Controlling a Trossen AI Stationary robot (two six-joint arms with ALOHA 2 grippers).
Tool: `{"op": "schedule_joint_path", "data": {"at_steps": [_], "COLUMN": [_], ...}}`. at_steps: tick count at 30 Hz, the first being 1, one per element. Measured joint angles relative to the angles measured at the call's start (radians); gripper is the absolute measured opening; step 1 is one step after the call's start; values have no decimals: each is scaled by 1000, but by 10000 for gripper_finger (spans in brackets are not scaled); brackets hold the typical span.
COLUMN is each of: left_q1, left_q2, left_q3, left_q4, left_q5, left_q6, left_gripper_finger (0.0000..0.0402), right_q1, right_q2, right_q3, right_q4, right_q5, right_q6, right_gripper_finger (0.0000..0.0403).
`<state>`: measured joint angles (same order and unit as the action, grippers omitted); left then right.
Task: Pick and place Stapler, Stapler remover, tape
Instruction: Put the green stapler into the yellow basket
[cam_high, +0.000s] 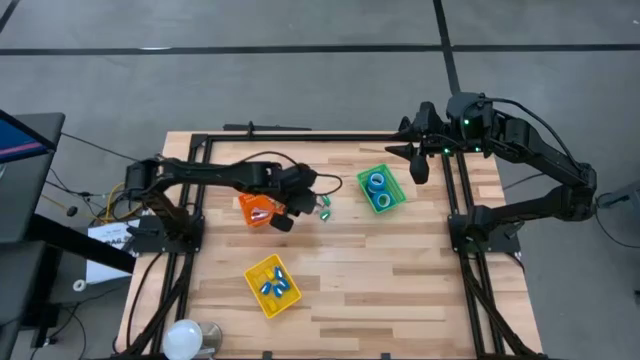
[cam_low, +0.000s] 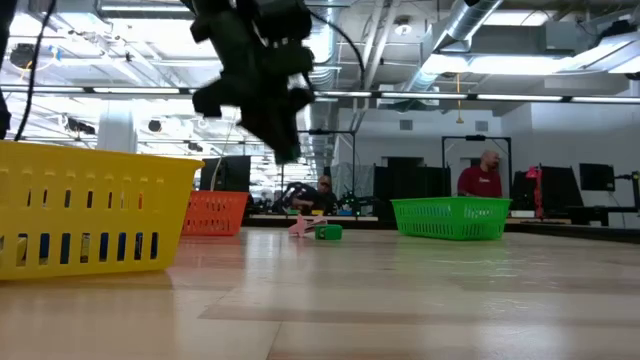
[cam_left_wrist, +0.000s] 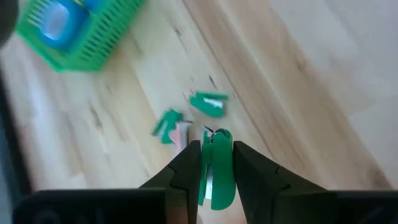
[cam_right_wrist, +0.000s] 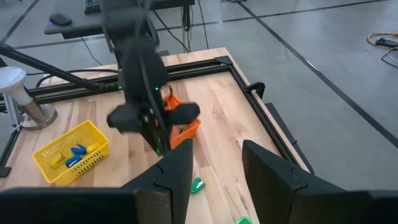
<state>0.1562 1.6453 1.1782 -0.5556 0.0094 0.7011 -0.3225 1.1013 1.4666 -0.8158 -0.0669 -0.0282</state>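
Your left gripper (cam_left_wrist: 216, 163) is pinching a small green staple remover (cam_left_wrist: 215, 171) between its fingers, up in the air just beside the orange bin (cam_high: 256, 209). Two more green staple removers (cam_left_wrist: 208, 103) lie on the wooden table (cam_high: 400, 270) below, near the green bin (cam_high: 396, 190), and that bin has blue tape rolls (cam_high: 378, 184) in it. Your right gripper (cam_right_wrist: 214, 167) waits with fingers apart, above the table's far edge by the green bin.
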Motion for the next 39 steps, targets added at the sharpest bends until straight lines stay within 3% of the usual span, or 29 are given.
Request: {"op": "schedule_joint_path", "data": {"at_steps": [9, 24, 30, 39], "left_q1": [-65, -386, -474, -551], "left_q2": [-157, -216, -216, -216], "left_q3": [0, 0, -41, -155], "left_q4": [-4, -6, -7, -3], "left_q5": [6, 22, 25, 50], "left_q6": [-7, -12, -203, -347], "left_gripper_finger": [77, 76, 76, 76], "right_q1": [0, 0, 0, 0], "right_q2": [0, 0, 0, 0], "right_q3": [0, 0, 0, 0], "right_q4": [0, 0, 0, 0], "right_q5": [0, 0, 0, 0], "right_q6": [1, 3, 3, 2], "right_gripper_finger": [131, 131, 131, 131]}}
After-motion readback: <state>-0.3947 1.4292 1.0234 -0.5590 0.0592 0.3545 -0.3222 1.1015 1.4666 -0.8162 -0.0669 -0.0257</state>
